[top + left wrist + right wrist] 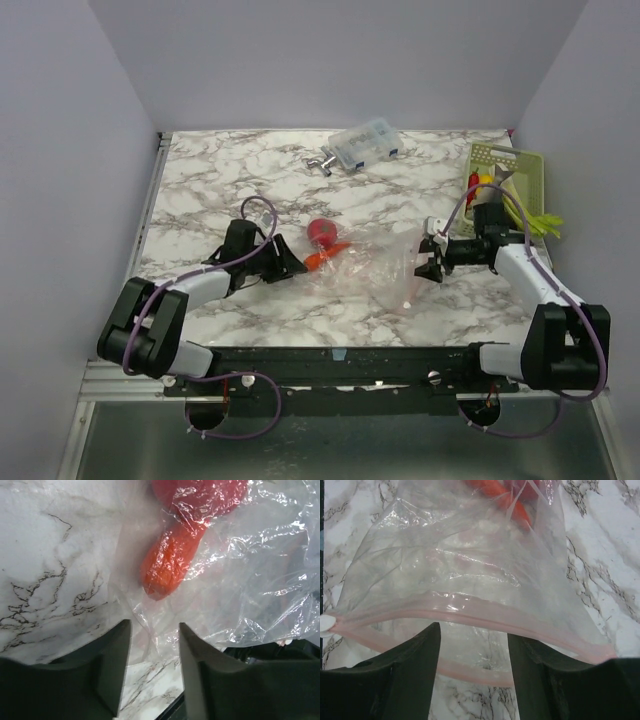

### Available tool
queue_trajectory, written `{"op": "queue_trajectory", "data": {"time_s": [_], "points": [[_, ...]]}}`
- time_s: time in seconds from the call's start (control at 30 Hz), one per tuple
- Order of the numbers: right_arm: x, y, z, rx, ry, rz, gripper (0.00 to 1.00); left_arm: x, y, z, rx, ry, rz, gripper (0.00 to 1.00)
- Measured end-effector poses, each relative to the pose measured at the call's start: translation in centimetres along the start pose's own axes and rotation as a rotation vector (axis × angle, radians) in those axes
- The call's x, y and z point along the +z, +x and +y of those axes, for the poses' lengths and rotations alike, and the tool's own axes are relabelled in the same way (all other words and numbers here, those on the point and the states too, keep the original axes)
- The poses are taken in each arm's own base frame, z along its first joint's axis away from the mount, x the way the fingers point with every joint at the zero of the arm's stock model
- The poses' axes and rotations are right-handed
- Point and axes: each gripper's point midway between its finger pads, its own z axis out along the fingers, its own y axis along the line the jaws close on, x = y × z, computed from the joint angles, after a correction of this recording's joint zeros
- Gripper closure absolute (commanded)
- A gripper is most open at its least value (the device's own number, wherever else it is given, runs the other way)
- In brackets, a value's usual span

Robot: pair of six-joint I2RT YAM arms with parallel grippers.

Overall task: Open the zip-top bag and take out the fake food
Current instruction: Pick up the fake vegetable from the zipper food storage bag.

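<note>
Our right claw (474, 637) straddles the bag (460, 570) at its pink lip, jaws apart (to peel it open, we reckon); the left claw (154, 630), also released, brackets the closed end.

Plain pale lilac walls (330, 60) close in a grey-veined white marble table (220, 170) on three sides, softly and evenly lit, a metal rail (110, 385) along its near edge

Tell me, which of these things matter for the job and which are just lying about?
For the job: bag; carrot and red piece inside it; toy food in the basket.
Lying about: clear box; metal fitting.
</note>
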Motion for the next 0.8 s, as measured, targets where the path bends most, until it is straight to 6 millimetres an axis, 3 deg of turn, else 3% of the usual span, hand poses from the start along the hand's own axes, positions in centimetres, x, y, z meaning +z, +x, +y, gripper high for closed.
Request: {"op": "queue_trajectory", "data": {"time_s": [0.1, 0.2, 0.47, 0.57, 0.67, 0.73, 0.8], "points": [[0.6, 0.6, -0.4, -0.010, -0.014, -0.002, 0.45, -0.7, -0.3, -0.4, 0.015, -0.004, -0.022, 0.17], [1.1, 1.2, -0.4, -0.025, -0.024, -0.002, 0.45, -1.8, -0.9, -1.1, 0.049, -0.009, -0.060, 0.02], [1.9, 1.8, -0.2, -0.075, -0.025, -0.009, 0.44, -3.5, -4.7, -2.5, 0.142, -0.036, -0.136, 0.01], [2.4, 1.7, 0.0, -0.103, -0.029, -0.018, 0.44, -2.9, -6.5, -2.8, 0.128, -0.024, -0.128, 0.06], [2.8, 1.7, 0.5, -0.112, -0.026, -0.025, 0.44, -1.8, -7.5, -2.6, 0.101, -0.027, -0.106, 0.23], [2.9, 1.7, 0.7, -0.117, -0.017, -0.030, 0.44, -1.3, -8.4, -2.6, 0.082, -0.029, -0.104, 0.41], [3.0, 1.7, 0.7, -0.122, -0.006, -0.033, 0.44, -0.8, -9.5, -2.8, 0.059, -0.027, -0.108, 0.47]]}}
